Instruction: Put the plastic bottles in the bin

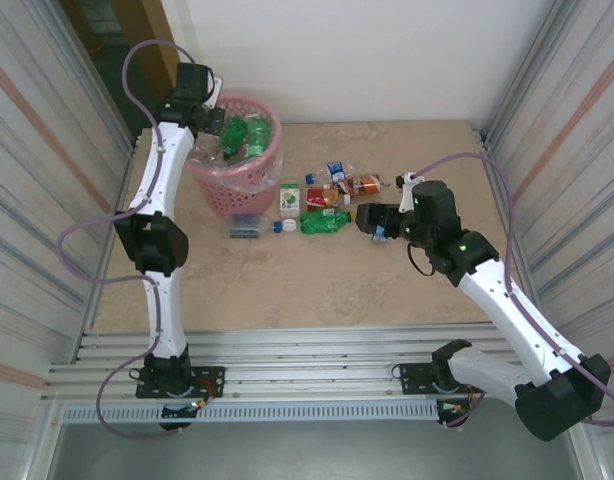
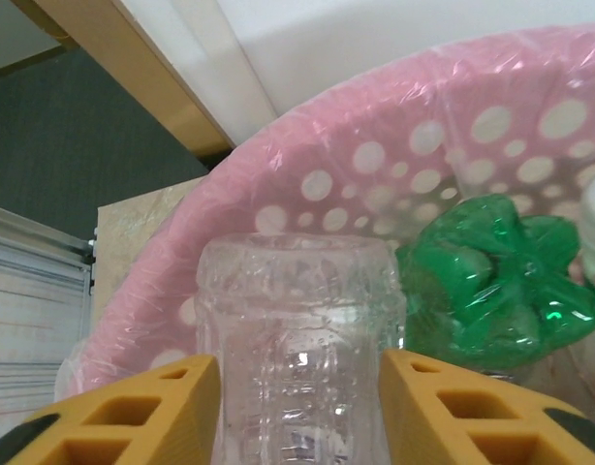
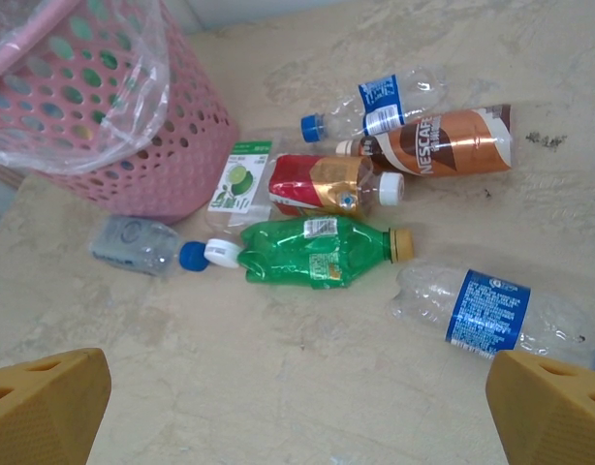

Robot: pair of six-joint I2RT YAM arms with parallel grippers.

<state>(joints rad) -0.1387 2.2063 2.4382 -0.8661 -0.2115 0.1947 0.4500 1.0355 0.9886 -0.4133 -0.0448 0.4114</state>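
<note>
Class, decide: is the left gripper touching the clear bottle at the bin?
Touching. The left wrist view shows the clear bottle wedged between the fingers of the left gripper, its sides against both inner faces with no gap.

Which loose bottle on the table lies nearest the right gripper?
The clear blue-labelled bottle lying apart, just ahead of the right gripper; the green bottle and the rest lie farther, toward the bin.

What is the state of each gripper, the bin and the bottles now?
left gripper: closed on the clear bottle, over the bin.
right gripper: open, empty.
clear bottle: held, not yet dropped.
bin: upright, lined, holds green bottles.
loose bottles: lying on their sides on the table.
</note>
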